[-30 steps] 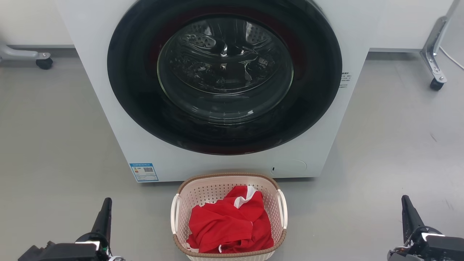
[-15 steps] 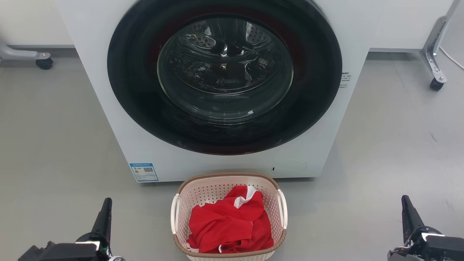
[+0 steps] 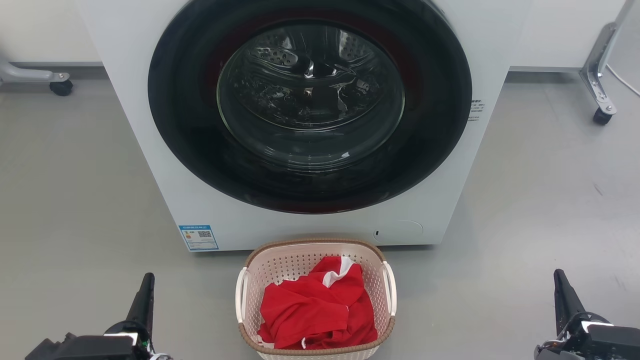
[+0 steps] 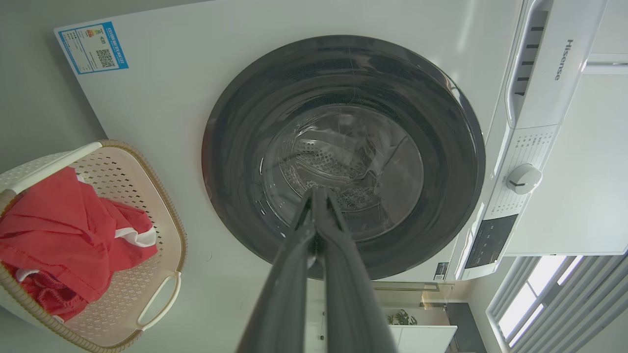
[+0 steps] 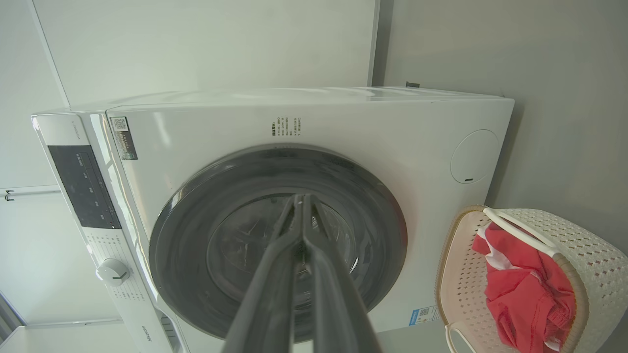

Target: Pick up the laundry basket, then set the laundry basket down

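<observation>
Resting at 10 o'clock in the head view, wheel (image 3: 61, 87): black, under a grey metal leg beside the wall.
Floor (image 3: 60, 200): smooth, plain grey.
Left gripper (image 3: 147, 279): at 7 o'clock, pointing up over bare floor. Its wrist view shows the two dark fingers pressed together right to the tips, holding nothing.
Washer (image 3: 125, 100): white front-loader at 12 o'clock, standing on the floor.
Door (image 3: 310, 195): round, dark-ringed and closed, with the steel drum visible through the glass.
Sticker (image 3: 198, 237): blue with a square code, on the washer's lower front, at 7 o'clock from the door.
Basket (image 3: 315, 242): at 6 o'clock, upright on the floor just in front of the washer. It sits between the two grippers and well apart from both. It has cream walls full of holes and a brown woven-look rim.
Handles (image 3: 241, 295): white, one on each side of the basket.
Cloth (image 3: 315, 305): red with a white strip, crumpled inside the basket.
Cover (image 3: 398, 231): small, round and white, on the washer's front at 1 o'clock from the basket.
Right gripper (image 3: 559, 275): at 5 o'clock, pointing up. Its wrist view shows both fingers closed tip to tip with nothing between them.
Second wheel (image 3: 602, 116): black, at 2 o'clock, under a slanted metal leg.
</observation>
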Available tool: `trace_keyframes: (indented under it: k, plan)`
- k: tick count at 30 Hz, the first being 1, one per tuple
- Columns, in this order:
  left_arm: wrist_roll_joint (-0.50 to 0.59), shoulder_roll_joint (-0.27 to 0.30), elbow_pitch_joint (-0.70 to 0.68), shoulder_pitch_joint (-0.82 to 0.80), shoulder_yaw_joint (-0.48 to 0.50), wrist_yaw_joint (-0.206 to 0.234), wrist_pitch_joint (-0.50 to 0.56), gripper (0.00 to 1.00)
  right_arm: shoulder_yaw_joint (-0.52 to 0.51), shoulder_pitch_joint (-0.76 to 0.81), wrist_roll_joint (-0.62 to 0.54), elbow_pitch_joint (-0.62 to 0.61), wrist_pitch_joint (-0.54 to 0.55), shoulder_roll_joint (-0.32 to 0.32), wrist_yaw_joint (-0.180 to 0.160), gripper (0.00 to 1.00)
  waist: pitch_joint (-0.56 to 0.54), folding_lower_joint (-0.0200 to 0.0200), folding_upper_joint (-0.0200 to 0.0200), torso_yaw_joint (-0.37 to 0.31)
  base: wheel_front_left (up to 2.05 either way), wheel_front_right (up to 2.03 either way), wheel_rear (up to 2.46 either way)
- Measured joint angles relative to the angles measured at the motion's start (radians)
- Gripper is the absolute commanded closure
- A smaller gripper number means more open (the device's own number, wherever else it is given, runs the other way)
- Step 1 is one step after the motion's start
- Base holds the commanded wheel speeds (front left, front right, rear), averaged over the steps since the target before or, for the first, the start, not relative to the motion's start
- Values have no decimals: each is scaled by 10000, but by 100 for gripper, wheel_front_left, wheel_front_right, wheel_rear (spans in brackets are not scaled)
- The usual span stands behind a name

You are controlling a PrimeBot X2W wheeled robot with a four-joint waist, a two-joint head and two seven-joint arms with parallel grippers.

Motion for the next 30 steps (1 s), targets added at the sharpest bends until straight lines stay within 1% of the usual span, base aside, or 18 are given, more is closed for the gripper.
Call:
trace_keyframes:
  k: [30]
  plan:
    - [0,-2,4,0,-2,0,0,100,2,0,0,0,0,2,2,100,0,0,0,0,0,0,0]
